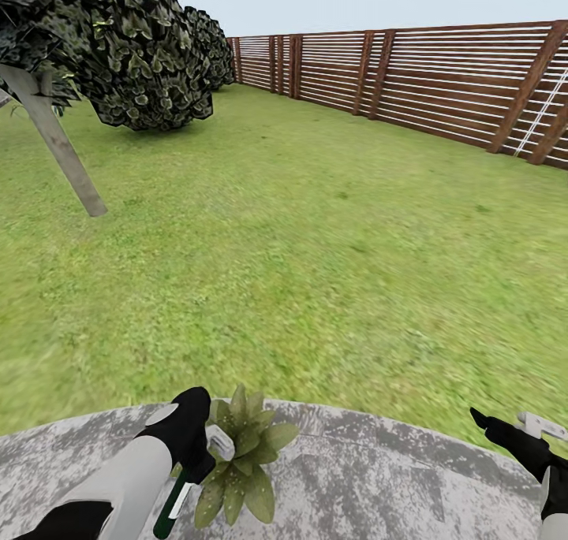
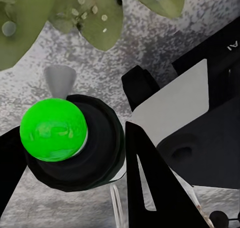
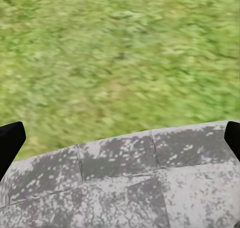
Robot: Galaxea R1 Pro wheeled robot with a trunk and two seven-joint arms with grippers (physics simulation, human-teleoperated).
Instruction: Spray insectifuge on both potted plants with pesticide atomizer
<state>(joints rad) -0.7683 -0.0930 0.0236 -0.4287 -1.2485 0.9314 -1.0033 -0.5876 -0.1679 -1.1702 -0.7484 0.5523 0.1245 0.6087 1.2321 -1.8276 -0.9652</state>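
Head view is showing the left gripper (image 1: 211, 445) at the lower left of the frame, its fingers pinching the pesticide atomizer (image 1: 171, 506), whose dark-green body with a white stripe is hanging below the gripper and slanting toward the bottom edge. Just right of that gripper, a potted plant (image 1: 241, 465) is sitting on the round grey stone patio (image 1: 371, 477), its broad pointed leaves spreading out in a low rosette and nearly touching the gripper. The right gripper (image 1: 505, 426) is reaching in at the lower right corner, over the patio's rim. Beyond the patio, the green lawn (image 1: 284, 240) is filling the middle of the frame, a brown slatted fence (image 1: 410, 75) is running across the upper right, and a dark tree (image 1: 118, 43) with a slanting grey trunk is standing at the upper left. Left wrist view is looking down on the atomizer (image 2: 70, 138), which is appearing as a dark round body topped by a bright green ball, held between black fingers (image 2: 155, 188), with white-speckled leaves (image 2: 100, 18) along the top edge over the mottled stone. Right wrist view is showing the black fingertips (image 3: 10, 140) at the far left and right edges, spread wide with nothing between them, above the patio stones (image 3: 130, 183) and the grass (image 3: 120, 53).
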